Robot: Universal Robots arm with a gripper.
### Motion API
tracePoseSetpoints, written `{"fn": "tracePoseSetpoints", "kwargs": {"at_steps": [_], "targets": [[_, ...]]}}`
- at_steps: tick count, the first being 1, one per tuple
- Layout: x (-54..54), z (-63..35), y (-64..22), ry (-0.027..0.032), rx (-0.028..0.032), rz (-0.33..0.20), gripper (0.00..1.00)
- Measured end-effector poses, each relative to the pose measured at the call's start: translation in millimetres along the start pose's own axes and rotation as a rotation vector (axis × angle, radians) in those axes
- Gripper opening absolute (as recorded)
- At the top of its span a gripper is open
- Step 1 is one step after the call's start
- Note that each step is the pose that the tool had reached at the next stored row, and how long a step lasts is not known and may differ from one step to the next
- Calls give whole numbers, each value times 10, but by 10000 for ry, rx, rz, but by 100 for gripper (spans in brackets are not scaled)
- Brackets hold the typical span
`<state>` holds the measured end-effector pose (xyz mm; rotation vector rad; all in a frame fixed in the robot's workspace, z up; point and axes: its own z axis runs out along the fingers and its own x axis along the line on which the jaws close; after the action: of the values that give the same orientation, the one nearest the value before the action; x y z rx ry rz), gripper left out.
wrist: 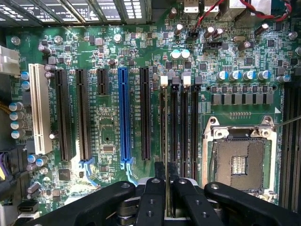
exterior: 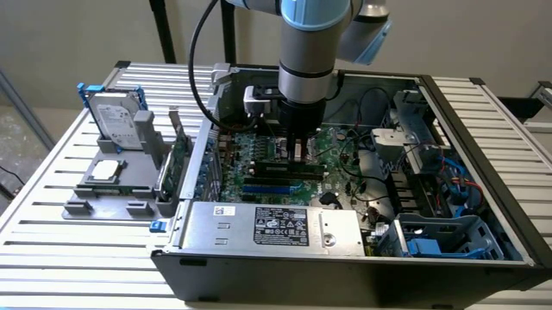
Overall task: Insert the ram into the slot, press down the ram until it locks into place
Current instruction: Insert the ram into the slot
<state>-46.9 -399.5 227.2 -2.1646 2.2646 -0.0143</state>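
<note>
Your black gripper (wrist: 167,173) is clamped on the thin green ram stick (wrist: 168,202), held edge-on along the long black memory slot (wrist: 164,127), near the square silver processor socket (wrist: 240,162). You cannot tell whether it is seated.

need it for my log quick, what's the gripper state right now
gripper: closed, holding the ram edge-on between its fingers

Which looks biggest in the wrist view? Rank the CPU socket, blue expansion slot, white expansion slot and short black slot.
1. CPU socket: clearly the most area.
2. Blue expansion slot and white expansion slot: nearly alike, so not ranked apart.
3. Short black slot: smallest.
</note>
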Motion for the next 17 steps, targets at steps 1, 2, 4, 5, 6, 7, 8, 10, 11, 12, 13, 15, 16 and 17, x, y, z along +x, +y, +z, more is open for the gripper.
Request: {"fn": "tracePoseSetpoints", "kwargs": {"at_steps": [1, 2, 4, 5, 6, 7, 8, 10, 11, 12, 13, 15, 16, 17], "targets": [[-1, 0, 0, 0, 1, -8, 13], [-1, 0, 0, 0, 2, -21, 13], [-2, 0, 1, 0, 5, -49, 13], [-2, 0, 1, -1, 9, -68, 13], [-3, 0, 2, -1, 13, -93, 13], [-3, 0, 3, -1, 17, -115, 13], [-3, 1, 4, -1, 20, -130, 13], [-3, 4, 4, -1, 21, -140, 13], [-3, 6, 5, 0, 21, -143, 13], [-3, 10, 5, 0, 22, -144, 13], [-3, 15, 5, -1, 25, -146, 13], [-3, 23, 5, 2, 28, -149, 13], [-2, 27, 5, 2, 29, -150, 13], [-2, 30, 5, 3, 30, -151, 13]]}}
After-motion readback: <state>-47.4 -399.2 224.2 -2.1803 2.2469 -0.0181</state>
